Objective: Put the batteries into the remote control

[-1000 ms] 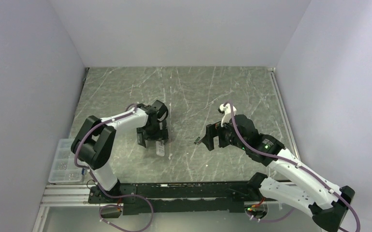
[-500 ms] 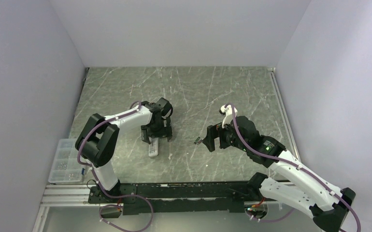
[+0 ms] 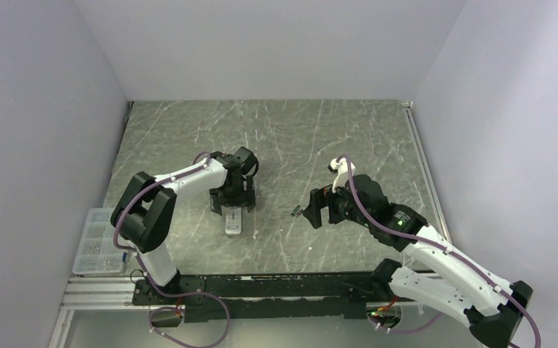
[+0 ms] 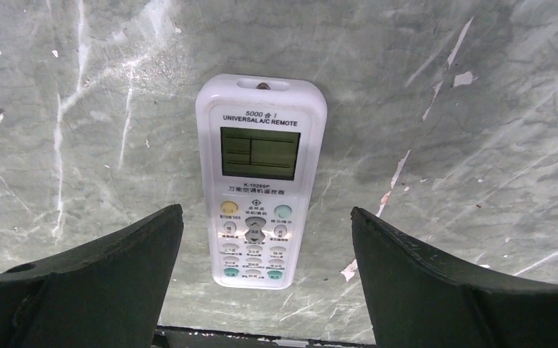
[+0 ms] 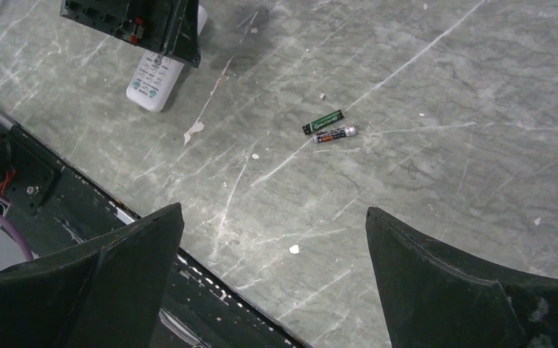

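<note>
The white remote control (image 4: 260,181) lies face up on the table, its greenish display and buttons showing; it also shows in the top view (image 3: 233,221) and the right wrist view (image 5: 156,78). My left gripper (image 4: 265,214) is open just above the remote's button end, one finger on each side, not touching. Two small dark batteries (image 5: 328,127) lie side by side on the table; in the top view the batteries (image 3: 297,212) sit just left of my right gripper (image 3: 315,209). My right gripper (image 5: 272,210) is open and empty, raised near the batteries.
The grey marble table (image 3: 283,138) is bounded by white walls. A clear plastic box (image 3: 96,243) of small parts stands off the table's left front corner. A black rail (image 3: 276,286) runs along the near edge.
The remote has turned from slanting to lying straight toward the near edge, below my left gripper. The left gripper shifted slightly and stands open over it. The right arm barely moved.
</note>
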`<action>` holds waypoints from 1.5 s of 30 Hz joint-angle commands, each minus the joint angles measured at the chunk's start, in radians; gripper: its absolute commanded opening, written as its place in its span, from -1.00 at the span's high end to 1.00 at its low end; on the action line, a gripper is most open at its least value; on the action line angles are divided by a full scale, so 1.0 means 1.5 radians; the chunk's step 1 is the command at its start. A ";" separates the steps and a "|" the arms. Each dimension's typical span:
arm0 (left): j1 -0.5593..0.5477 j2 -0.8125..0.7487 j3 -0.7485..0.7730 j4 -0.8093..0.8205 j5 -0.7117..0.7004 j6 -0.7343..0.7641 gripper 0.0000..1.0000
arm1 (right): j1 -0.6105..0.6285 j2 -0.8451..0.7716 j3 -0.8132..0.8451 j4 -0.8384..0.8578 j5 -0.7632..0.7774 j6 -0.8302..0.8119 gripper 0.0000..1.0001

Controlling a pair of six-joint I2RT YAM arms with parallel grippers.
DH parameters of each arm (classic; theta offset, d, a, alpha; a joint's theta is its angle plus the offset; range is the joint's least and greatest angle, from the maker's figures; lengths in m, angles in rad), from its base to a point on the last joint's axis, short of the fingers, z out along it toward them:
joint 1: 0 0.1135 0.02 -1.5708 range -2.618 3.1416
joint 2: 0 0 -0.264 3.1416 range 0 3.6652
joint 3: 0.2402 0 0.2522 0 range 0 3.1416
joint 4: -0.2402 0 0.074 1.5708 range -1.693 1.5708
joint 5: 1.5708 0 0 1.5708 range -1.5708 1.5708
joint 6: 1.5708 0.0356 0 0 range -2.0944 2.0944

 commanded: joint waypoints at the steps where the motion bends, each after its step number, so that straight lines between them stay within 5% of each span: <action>1: -0.004 -0.029 -0.002 -0.002 -0.014 -0.008 -0.84 | 0.002 -0.001 -0.004 0.031 -0.008 0.013 -0.99; 20: -0.003 0.012 -0.020 0.019 -0.013 0.009 -0.43 | 0.001 0.001 -0.010 0.028 -0.014 0.024 -0.99; 28: -0.003 0.019 -0.031 0.034 -0.004 0.020 0.06 | 0.002 0.013 -0.007 0.024 -0.017 0.027 -0.99; 34: -0.003 -0.013 -0.037 0.061 0.037 0.034 0.98 | 0.001 0.006 0.001 0.019 -0.025 0.028 -0.98; 45: -0.003 -0.186 -0.076 0.178 0.237 0.028 1.00 | 0.002 -0.001 -0.006 0.051 -0.108 0.065 -0.90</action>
